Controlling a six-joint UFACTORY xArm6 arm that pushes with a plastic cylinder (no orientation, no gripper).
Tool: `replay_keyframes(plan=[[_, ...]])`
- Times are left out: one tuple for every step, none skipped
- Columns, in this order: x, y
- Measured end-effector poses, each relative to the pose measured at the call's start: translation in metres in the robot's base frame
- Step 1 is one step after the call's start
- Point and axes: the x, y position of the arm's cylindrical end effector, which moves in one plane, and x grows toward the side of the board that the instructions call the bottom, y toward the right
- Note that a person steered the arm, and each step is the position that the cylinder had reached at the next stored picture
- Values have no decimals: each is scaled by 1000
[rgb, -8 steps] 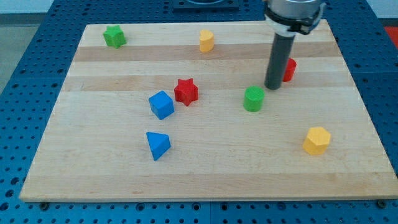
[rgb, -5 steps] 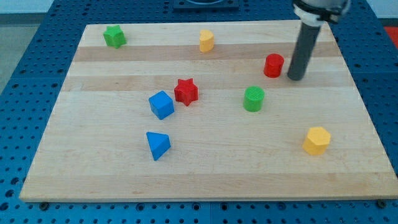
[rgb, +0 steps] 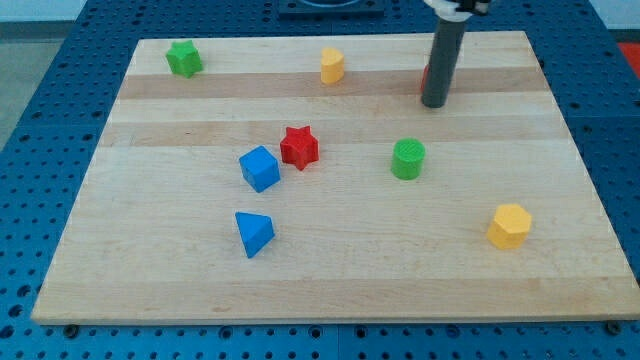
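Note:
My tip (rgb: 434, 103) rests on the wooden board (rgb: 330, 290) in the view's upper right. The rod stands in front of a red block (rgb: 424, 77), and only a thin red sliver shows at the rod's left edge; whether the two touch cannot be told. The green cylinder (rgb: 408, 159) lies below the tip and slightly left, well apart from it. A yellow block (rgb: 332, 66) sits farther left near the top edge.
A red star (rgb: 299, 147) and a blue cube (rgb: 259, 168) lie close together mid-board. A blue wedge (rgb: 253, 233) sits below them. The green star (rgb: 184, 58) is in the top left corner, the yellow hexagon (rgb: 509, 225) at lower right. A blue perforated table (rgb: 40, 120) surrounds the board.
The tip swung from left of the red block round to its right, then back up and left. The red block has shifted toward the view's top and is now mostly hidden behind the rod.

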Motion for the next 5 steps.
replay_keyframes(plan=[[-6,2],[-19,33],[-32,43],[-32,44],[-23,28]])
